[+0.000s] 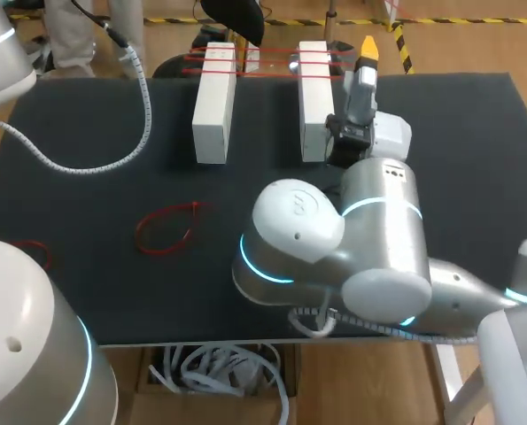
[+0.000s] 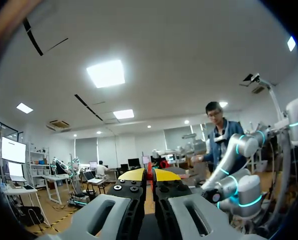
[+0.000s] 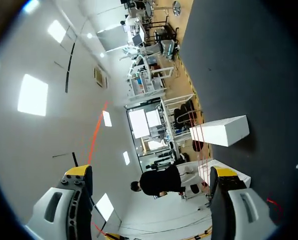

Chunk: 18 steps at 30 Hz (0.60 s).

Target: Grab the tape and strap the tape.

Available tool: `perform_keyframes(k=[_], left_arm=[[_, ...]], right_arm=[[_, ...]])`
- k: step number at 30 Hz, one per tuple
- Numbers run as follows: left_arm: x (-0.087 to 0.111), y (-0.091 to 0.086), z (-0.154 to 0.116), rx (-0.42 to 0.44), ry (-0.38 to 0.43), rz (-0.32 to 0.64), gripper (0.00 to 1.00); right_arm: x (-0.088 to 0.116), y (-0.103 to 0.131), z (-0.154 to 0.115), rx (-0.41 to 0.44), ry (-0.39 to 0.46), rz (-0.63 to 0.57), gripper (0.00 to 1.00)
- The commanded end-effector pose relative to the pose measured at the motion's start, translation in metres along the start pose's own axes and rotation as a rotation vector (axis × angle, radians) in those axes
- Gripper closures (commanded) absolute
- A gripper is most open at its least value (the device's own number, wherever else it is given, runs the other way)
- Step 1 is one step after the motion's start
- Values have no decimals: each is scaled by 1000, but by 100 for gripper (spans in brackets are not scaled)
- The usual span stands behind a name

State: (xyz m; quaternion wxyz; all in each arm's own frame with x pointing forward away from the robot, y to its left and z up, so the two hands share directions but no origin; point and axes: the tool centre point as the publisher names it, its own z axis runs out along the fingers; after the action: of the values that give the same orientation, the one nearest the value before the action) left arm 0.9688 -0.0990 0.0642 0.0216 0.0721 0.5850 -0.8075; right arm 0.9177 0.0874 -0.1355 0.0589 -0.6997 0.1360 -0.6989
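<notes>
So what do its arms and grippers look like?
The right arm and left arm are rounded silver-white shells with cyan joint rings. A ribbed white cable loops beside the left. The left gripper and right gripper have grey fingers, yellow tips.

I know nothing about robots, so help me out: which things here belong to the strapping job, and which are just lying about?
Job: left white block; right white block; red bands stretched across both; red strip pinched in the left claw; open right claw beside the right block.
Lying about: loose red loop, second red loop near the table edge, likely spares; grey ribbed hose.
</notes>
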Motion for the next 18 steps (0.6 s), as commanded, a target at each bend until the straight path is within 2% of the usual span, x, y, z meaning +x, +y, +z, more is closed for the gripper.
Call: perform_keyframes(k=[1,8,14,18], left_arm=[[0,0,-1,-1,3,0,100],[0,0,-1,-1,3,0,100],[0,0,-1,-1,3,0,100],[0,0,-1,-1,3,0,100]], right_arm=[[16,-6,-6,-165,-114,9,0],[36,-3,-15,-126,-98,-3,0],[52,-1,-15,-79,-62,8,0],[59,-1,-13,-33,-69,21,0]])
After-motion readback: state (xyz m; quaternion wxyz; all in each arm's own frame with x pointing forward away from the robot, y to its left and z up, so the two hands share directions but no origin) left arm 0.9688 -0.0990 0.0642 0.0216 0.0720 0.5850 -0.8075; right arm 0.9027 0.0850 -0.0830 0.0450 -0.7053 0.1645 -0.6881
